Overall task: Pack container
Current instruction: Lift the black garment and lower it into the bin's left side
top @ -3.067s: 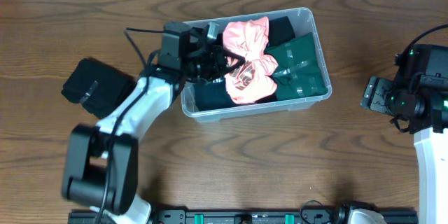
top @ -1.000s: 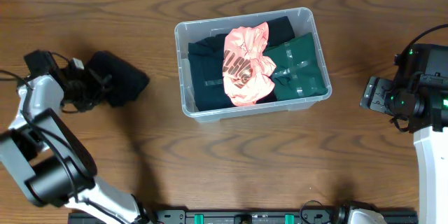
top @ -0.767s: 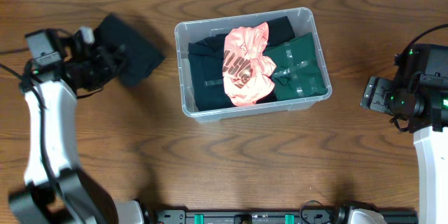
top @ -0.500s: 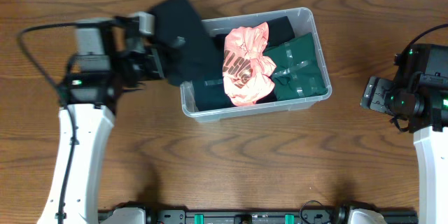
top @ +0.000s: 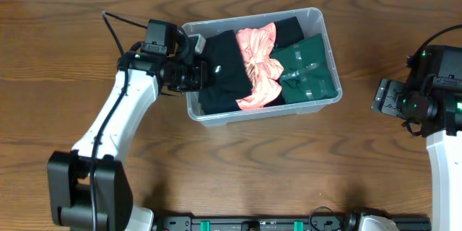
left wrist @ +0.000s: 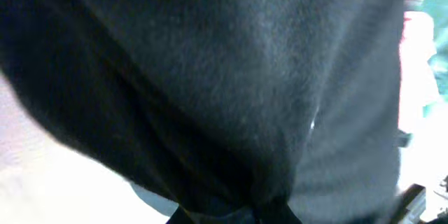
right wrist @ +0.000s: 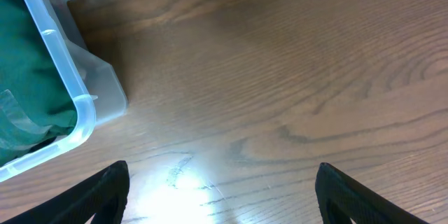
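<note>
The clear plastic container (top: 323,25) sits at the table's upper middle, holding a dark garment, a pink garment (top: 261,65) and a green garment (top: 310,68). My left gripper (top: 201,72) is at the container's left rim, shut on a black garment (top: 227,68) that hangs over the bin's left part. In the left wrist view the black garment (left wrist: 210,77) fills the frame and hides the fingers. My right gripper (right wrist: 220,196) is open and empty over bare wood, right of the container's corner (right wrist: 77,112); that corner holds the green garment (right wrist: 28,98).
The right arm (top: 426,101) rests near the table's right edge. A black cable (top: 119,22) loops off the left arm's wrist. The table's back edge runs along the top.
My left gripper picked up the black garment from the table's left side, carried it right, and now holds it over the container's left part. The right arm has not moved.
</note>
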Controlling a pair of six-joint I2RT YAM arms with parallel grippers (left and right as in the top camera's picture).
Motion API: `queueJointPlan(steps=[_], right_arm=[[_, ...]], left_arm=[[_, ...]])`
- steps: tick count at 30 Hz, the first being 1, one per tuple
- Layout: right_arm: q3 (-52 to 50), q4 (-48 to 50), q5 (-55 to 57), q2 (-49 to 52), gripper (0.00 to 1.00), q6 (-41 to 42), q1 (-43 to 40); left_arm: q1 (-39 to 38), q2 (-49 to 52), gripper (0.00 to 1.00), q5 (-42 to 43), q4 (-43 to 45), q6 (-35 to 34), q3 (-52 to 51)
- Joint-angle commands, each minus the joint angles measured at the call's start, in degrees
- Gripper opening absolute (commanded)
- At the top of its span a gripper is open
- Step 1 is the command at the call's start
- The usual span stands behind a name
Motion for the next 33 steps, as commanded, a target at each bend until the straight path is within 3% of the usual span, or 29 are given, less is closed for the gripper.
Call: queueJointPlan(steps=[1, 7, 8, 11, 12, 20, 29, 33], right_arm=[[0.61, -0.09, 0.37, 0.04, 0.83, 0.79, -0.52], [0.61, -0.02, 0.39, 0.04, 0.83, 0.79, -0.52], [0.61, -0.02, 0.39, 0.04, 0.83, 0.79, -0.52], [0.61, -0.04, 0.39, 0.04, 0.83, 0.79, -0.52], [0.59, -0.04, 0.39, 0.04, 0.83, 0.79, -0.52], [0.52, 0.00, 0.39, 0.04, 0.83, 0.79, -0.52], [0.48, 0.13, 0.37, 0.79, 0.83, 0.79, -0.52], [0.46, 0.17, 0.39, 1.40, 0.83, 0.79, -0.52]], left_arm=[[1.92, 0.57, 0.06, -5.70, -1.05, 1.36, 0.85], [3.37, 0.55, 0.06, -6.47, -2.86, 1.36, 0.85], [3.37, 0.55, 0.17, -6.45, -2.89, 1.36, 0.85], [3.37, 0.28, 0.80, -5.62, -2.93, 1.36, 1.33], [3.37, -0.02, 0.95, -4.35, -3.19, 1.36, 1.86], [2.82, -5.90, 0.98, -0.59, -3.13, 1.36, 10.43], [-1.38, -5.35, 0.96, -14.58, 5.42, 1.36, 11.63], [-3.48, -1.22, 0.96, -15.54, 6.16, 1.62, 11.63]])
